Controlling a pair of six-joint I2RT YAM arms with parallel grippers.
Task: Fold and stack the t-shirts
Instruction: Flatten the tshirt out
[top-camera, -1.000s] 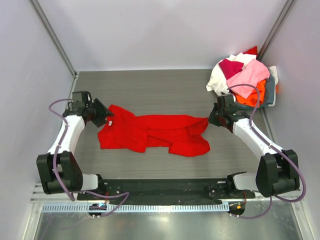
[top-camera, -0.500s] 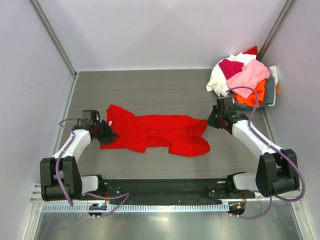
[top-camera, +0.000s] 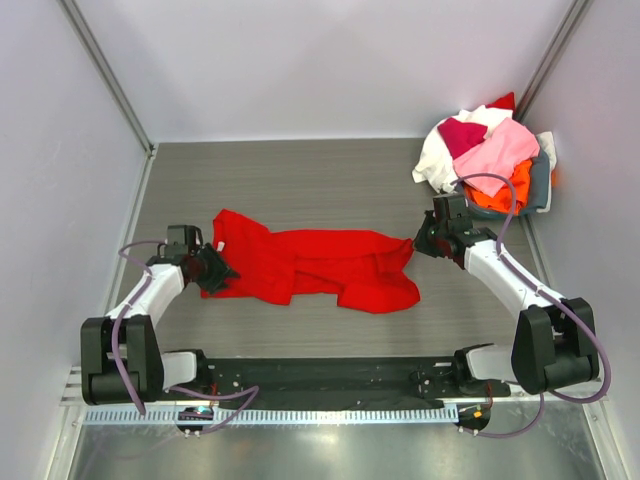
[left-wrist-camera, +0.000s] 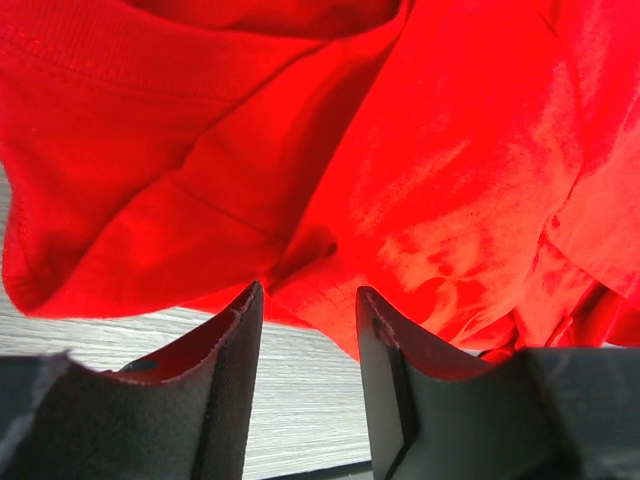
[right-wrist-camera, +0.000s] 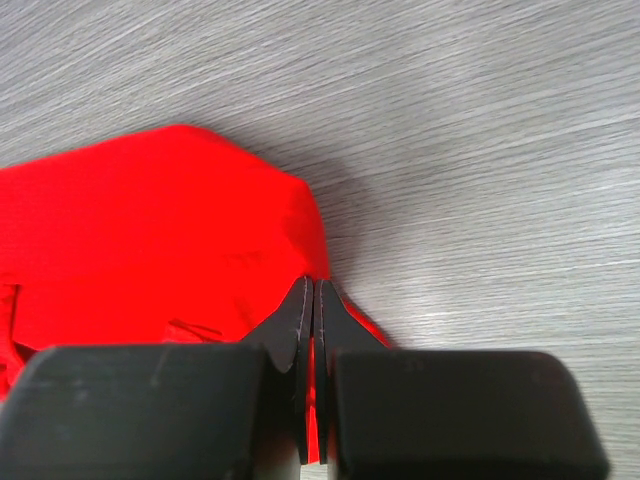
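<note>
L end effector (left-wrist-camera: 307, 300): jaws apart, nothing pinched. Tips sit at the near-left hem of the red t-shirt (left-wrist-camera: 450, 200). Cloth edge is right at the gap, bare bench (left-wrist-camera: 305, 400) shows btwn the fingers lower down.

R end effector (right-wrist-camera: 315, 285): closed on a thin fold of the same shirt, red sliver visible btwn the pads. It's gripping the right-hand corner, low over the bench.

Shirt lies crumpled lengthwise across mid-bench btwn the two arms. Not flat, layers bunched, can't tell sleeves from body.

Rest of load: other t-shirts (top-camera: 487, 150) (pink, white, magenta, orange) heaped in the grey basket (top-camera: 541, 188) at far right, near the R arm.

Step, imo: spreading shirt #1 flat before any fold. No stack yet.

Next: L needs to close on the hem, single layer if poss, then both pull apart to tension the cloth and lay it flat.

Risk: L grabs 2 layers and the bunch won't open.
</note>
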